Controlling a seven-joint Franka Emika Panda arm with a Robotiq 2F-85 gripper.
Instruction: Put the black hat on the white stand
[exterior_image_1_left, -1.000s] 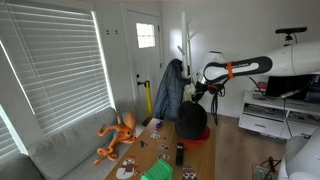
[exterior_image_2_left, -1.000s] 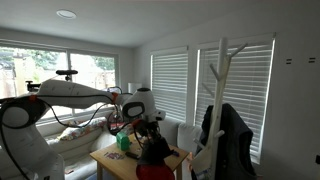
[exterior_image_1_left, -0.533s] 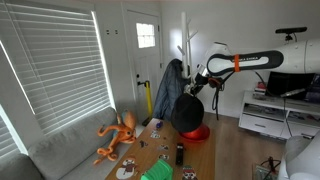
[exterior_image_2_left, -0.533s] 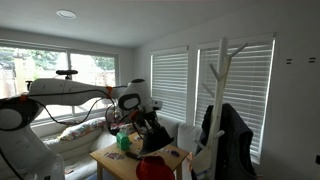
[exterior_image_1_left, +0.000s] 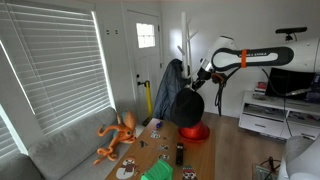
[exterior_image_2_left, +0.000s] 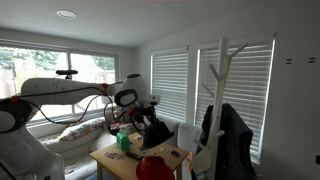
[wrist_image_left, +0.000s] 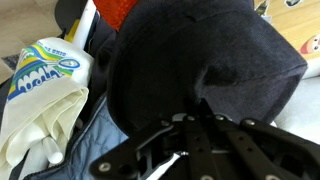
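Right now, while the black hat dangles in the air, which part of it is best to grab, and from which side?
The top of its crown, from above, as the gripper does: in the wrist view the soft black hat folds where pinched, and it hangs below the grip. That probably leaves the opening free for a peg of the white stand.

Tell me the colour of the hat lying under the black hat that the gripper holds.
Red. The red hat shows best in an exterior view.

white arm (exterior_image_1_left: 268, 56) with orange band (exterior_image_1_left: 243, 59), black pincer (exterior_image_1_left: 198, 82).
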